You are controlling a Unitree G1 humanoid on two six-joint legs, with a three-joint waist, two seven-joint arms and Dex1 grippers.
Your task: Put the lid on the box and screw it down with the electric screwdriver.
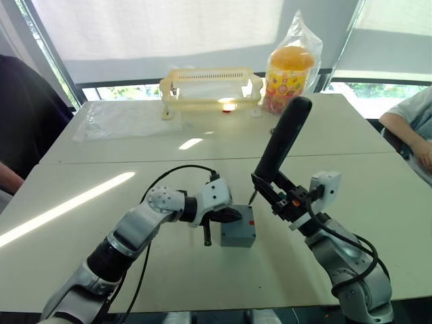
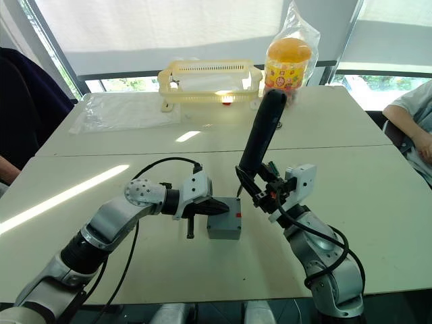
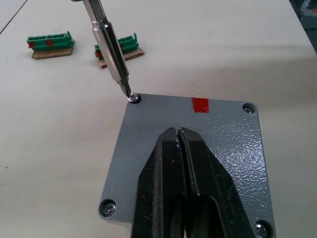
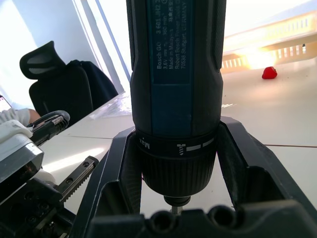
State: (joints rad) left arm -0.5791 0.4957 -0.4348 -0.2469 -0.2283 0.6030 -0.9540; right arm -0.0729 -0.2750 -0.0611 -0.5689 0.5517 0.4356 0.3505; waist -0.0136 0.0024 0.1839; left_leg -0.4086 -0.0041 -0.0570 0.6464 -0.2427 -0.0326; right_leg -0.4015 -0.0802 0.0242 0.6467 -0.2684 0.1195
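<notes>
The lid (image 3: 198,144) is seated on the box (image 1: 237,233), near table (image 1: 337,142) centre, about 12 o'clock from the robot. The left gripper (image 3: 178,136) has its fingers pressed together with nothing between them, tips resting flat on the lid to pin it. The right gripper (image 4: 178,163) is clamped on the electric screwdriver (image 1: 282,138), fingers either side of the collar, the tool leaning its top away toward 1 o'clock. The bit (image 3: 111,47) sits in the corner screw (image 3: 132,98) on the lid's far corner, on the side with the red mark (image 3: 200,104).

Risks — the driver is tilted, not square to the lid, so the bit could cam out and skid across the lid or onto the table. The left hold is only downward pressure, so torque could spin or slide the box. Uneven tightening at one corner could tip the lid.

Hard to tell — whether this screw is already fully home; the bit covers part of its head. The corner nearest the left wrist is cut by the frame edge and partly behind the fingers. The lid top is partly hidden under the left gripper in the head views. Two green connector pieces (image 3: 51,42) lie beyond the box, close together. A yellow basket (image 1: 210,86) and snack jar (image 1: 291,71) stand at the far edge, toward 12 o'clock.
</notes>
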